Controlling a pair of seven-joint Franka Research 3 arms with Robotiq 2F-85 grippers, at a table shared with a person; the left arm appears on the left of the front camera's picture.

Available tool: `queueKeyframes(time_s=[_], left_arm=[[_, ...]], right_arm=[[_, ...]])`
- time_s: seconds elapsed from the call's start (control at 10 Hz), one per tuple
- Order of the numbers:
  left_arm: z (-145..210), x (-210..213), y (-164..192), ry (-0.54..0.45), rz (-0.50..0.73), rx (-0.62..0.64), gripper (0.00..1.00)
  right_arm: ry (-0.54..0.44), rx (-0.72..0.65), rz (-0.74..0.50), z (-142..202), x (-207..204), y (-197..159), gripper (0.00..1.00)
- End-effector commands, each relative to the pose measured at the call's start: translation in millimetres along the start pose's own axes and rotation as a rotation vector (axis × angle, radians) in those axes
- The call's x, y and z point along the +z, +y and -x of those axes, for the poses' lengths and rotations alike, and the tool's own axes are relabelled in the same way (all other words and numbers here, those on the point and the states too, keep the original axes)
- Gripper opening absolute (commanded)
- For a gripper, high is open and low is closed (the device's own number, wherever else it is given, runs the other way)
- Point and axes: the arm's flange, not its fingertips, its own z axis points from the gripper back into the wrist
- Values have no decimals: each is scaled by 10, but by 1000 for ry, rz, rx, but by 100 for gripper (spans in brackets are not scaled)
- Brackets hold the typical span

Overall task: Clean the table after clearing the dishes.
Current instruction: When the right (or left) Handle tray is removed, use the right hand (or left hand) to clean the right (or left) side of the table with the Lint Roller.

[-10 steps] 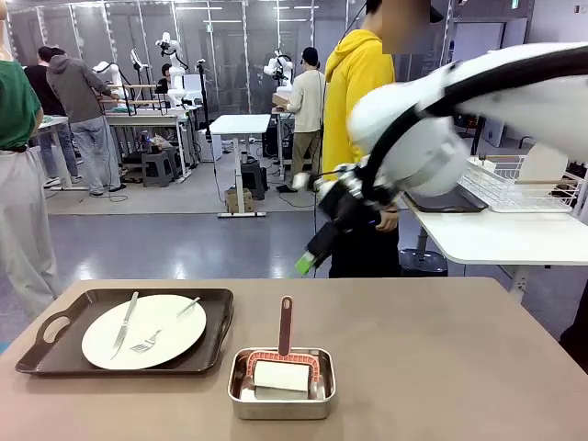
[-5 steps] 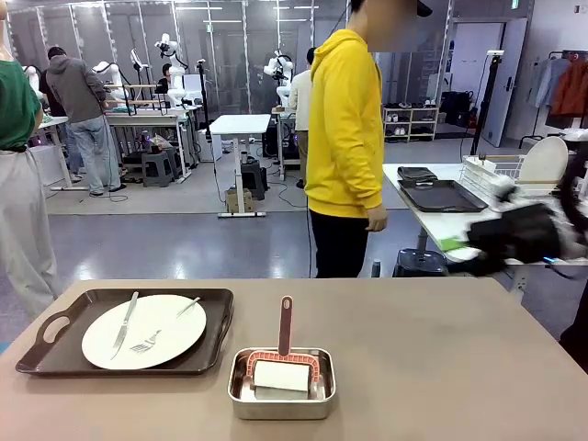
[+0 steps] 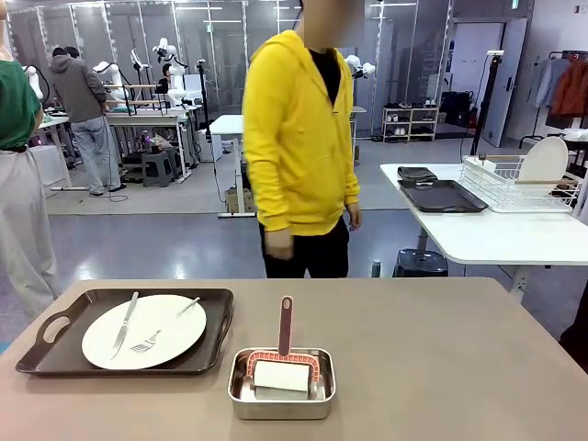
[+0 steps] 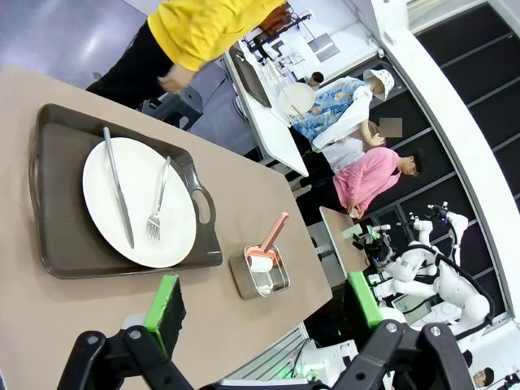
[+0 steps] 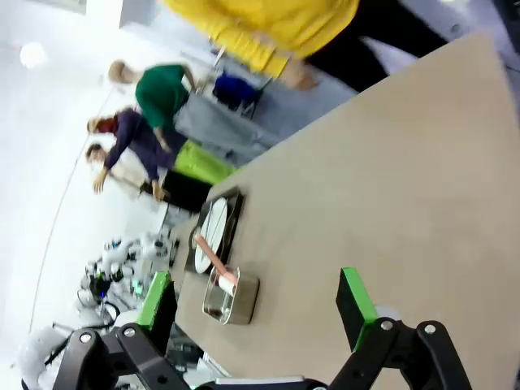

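Fingers of left gripper [image 4: 265,302] wide apart, holding nothing, above table [image 4: 252,203]. Right gripper [image 5: 256,302] likewise spread, empty, over table. White plate [image 3: 144,331] with knife [image 3: 124,323], fork [image 3: 165,329] on brown tray [image 3: 213,317], table's left side; steel pan [image 3: 281,381] just beside tray. Person's hand [image 3: 276,243] hangs loose beyond far edge, touching nothing.

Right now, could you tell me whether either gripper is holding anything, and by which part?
Nothing is held: the left gripper and the right gripper are both open and empty above the table.
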Motion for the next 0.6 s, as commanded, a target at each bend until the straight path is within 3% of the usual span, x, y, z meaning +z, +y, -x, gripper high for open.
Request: queueKeyframes(time_s=[0.0,0.1,0.2,0.5], left_arm=[[-6,30,-18,-4,6,-5,100],[-6,30,-18,-4,6,-5,100],[-6,30,-18,-4,6,-5,100],[-6,30,-18,-4,6,-5,100]], right_arm=[[-108,-2,46,231,17,43,100],[-96,25,48,206,-87,16,100],[-56,-16,22,100,163,-30,100],[-56,-16,22,100,163,-30,100]])
